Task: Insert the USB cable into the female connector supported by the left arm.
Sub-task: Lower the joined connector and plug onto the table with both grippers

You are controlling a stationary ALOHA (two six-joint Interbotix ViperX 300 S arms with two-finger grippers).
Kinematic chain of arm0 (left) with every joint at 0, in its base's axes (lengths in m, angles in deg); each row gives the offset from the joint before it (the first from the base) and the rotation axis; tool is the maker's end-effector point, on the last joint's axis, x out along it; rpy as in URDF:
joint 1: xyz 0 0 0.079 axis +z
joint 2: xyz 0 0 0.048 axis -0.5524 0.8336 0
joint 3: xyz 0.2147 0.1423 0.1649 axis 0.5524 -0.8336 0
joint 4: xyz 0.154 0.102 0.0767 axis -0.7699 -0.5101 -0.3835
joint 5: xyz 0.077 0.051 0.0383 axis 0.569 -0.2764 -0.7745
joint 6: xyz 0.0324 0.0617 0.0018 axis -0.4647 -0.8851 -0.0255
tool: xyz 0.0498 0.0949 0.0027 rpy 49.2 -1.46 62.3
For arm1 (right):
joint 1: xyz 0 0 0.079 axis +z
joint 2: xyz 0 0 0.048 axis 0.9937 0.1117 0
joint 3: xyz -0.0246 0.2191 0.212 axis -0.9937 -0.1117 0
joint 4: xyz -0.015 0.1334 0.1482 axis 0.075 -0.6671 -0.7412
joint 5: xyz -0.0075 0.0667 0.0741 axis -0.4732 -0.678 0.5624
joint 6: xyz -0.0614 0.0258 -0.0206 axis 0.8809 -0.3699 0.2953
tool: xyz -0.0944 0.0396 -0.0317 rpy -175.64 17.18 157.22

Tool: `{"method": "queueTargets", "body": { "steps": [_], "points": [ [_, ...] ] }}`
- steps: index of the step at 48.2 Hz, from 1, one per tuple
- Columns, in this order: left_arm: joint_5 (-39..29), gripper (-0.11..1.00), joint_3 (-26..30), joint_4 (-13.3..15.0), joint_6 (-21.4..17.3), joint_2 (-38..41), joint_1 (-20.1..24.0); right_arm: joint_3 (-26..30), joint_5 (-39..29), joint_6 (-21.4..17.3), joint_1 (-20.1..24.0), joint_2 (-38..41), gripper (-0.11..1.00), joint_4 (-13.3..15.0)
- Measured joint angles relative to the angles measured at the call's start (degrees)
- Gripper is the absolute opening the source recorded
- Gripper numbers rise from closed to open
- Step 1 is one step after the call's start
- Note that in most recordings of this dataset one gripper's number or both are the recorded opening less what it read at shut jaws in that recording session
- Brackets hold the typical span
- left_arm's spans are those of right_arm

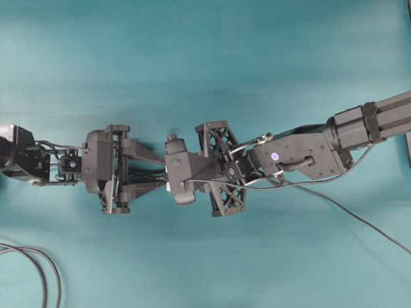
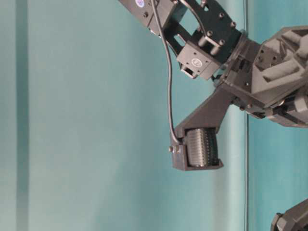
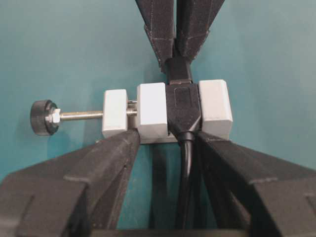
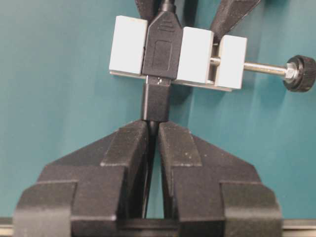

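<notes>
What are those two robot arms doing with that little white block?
They are plugging a cable in. The left end effector holds the white block, which clamps a black socket between its pieces. The right end effector is pinched shut on the plug of the USB cable and has it pushed up against the socket's mouth. Only a thin sliver of the silvery tip shows, so the plug looks nearly all the way in.
</notes>
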Motion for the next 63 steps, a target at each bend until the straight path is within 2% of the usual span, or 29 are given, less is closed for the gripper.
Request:
{"method": "queueTargets", "body": {
  "steps": [18, 51, 63],
  "points": [
    [-9.3, 0.64, 1.6, 0.0, -0.1, -2.4, 0.1, 1.9, -0.8, 0.1, 0.2, 1.2, 0.08, 0.0],
    [-9.5, 0.64, 1.7, 0.1, 0.0, -2.7, 0.2, 3.4, -3.0, 0.4, 0.4, 1.9, 0.08, -0.1],
    [-8.3, 0.64, -1.5, 0.2, 0.1, -4.3, 0.2, 2.5, -2.5, 0.4, 0.3, 1.3, 0.08, 0.0]
  ]
}}
